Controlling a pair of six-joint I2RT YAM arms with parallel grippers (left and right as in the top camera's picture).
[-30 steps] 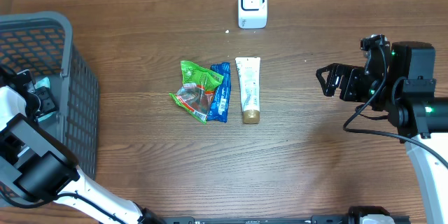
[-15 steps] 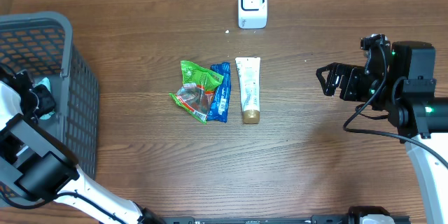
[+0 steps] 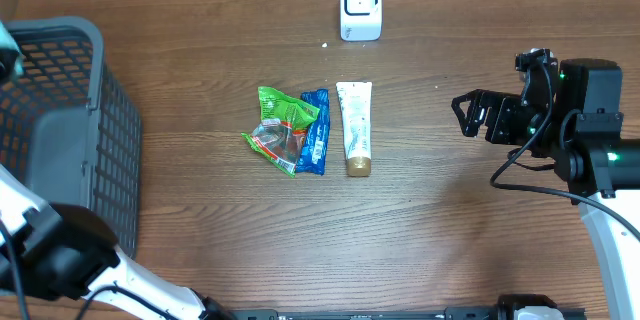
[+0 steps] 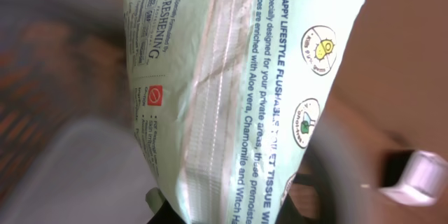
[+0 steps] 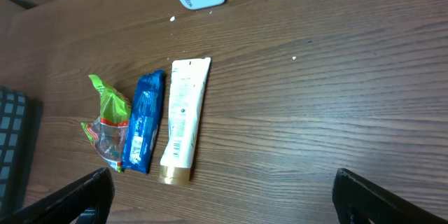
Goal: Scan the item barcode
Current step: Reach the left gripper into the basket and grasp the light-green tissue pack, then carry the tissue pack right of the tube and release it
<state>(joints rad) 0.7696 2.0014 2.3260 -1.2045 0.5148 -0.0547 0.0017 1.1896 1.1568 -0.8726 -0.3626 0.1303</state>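
my left claw point(image 4: 224, 206) is closing tight on a pale green pack point(image 4: 238, 91) of wipes; the pack is hanging upright between my fingers and filling most of my left wrist view; its face is showing a seam running down the middle, small dark print along it, a red square mark and round icons near the right edge; everything behind it is blurring, so i cannot tell what is lying below; from overhead this claw is sitting at the far left edge, over the back of the grey basket point(image 3: 70, 110), and only a pale sliver is showing there.

my right claw point(image 3: 463, 115) is hovering over the right side of the bench point(image 3: 450, 240), its fingers standing wide apart and gripping nothing; it is facing the middle of the bench.

the white scanner point(image 3: 360, 5) is standing at the far edge of the bench, well apart from both claws; nearer the middle three things are lying side by side; a white tube point(image 3: 353, 128) with a gold cap is lying on the right, a blue pouch point(image 3: 315, 132) is lying just beside it, and a green packet point(image 3: 280, 125) is overlapping the pouch on the left.
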